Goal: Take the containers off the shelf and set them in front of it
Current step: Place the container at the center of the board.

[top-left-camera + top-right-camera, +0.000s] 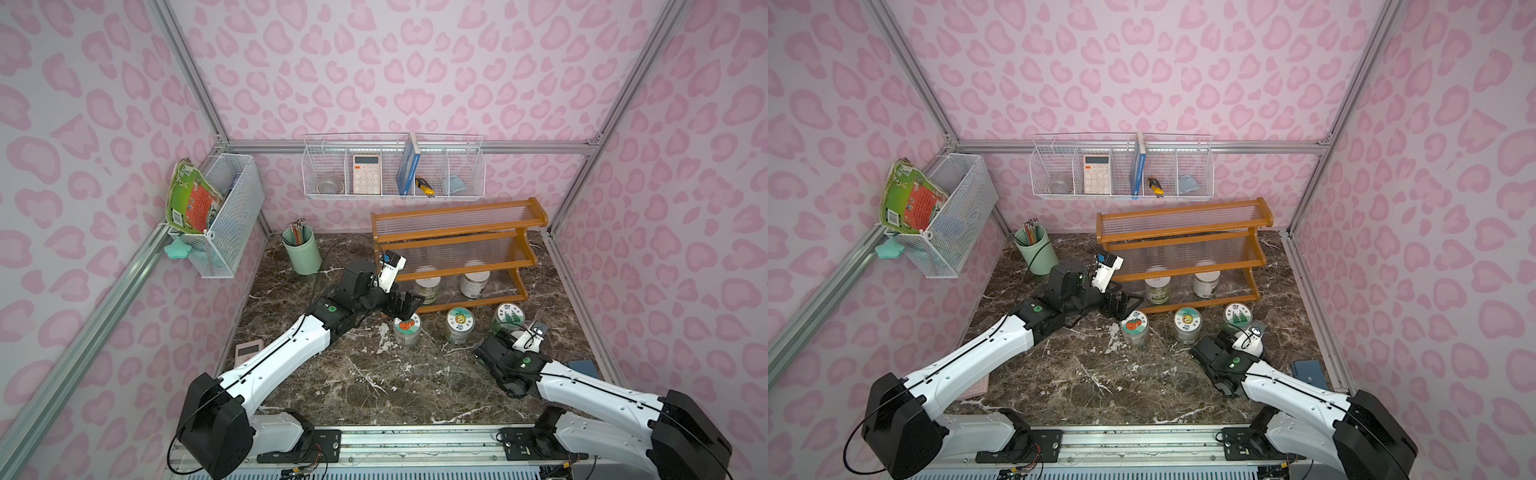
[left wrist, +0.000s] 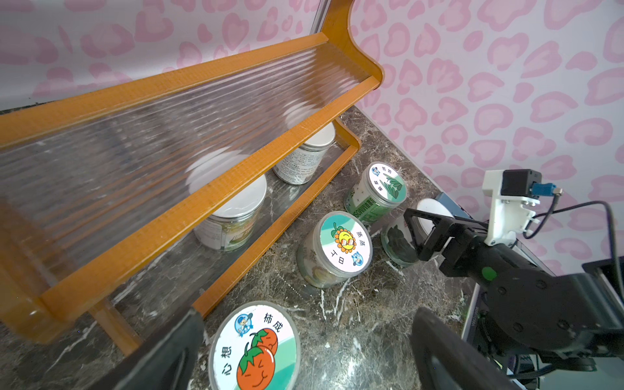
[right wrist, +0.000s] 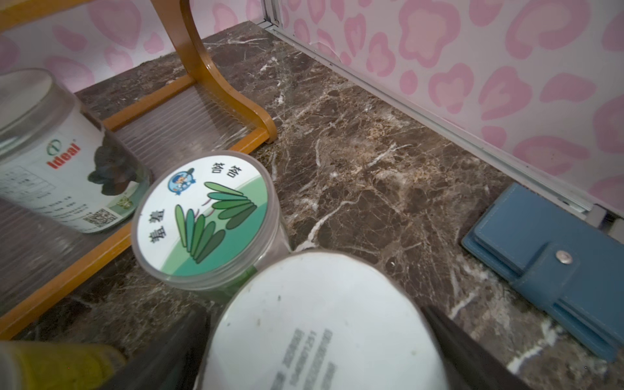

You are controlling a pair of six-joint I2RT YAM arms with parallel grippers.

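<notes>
Row of 3 jars (image 1: 458, 325) just before shelf (image 1: 457, 235); a white-topped jar nearer

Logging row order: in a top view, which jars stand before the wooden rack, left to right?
Clear jar with orange tomato lid sticker → clear jar with sunflower lid sticker → clear jar with green leaf lid sticker.

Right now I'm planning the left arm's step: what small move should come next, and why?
Probably reach the open left fingers into the shelf's bottom level toward the nearer white-lidded jar. The tomato jar already stands on the table in front, while that one and another white-lidded jar sit on the shelf.
</notes>
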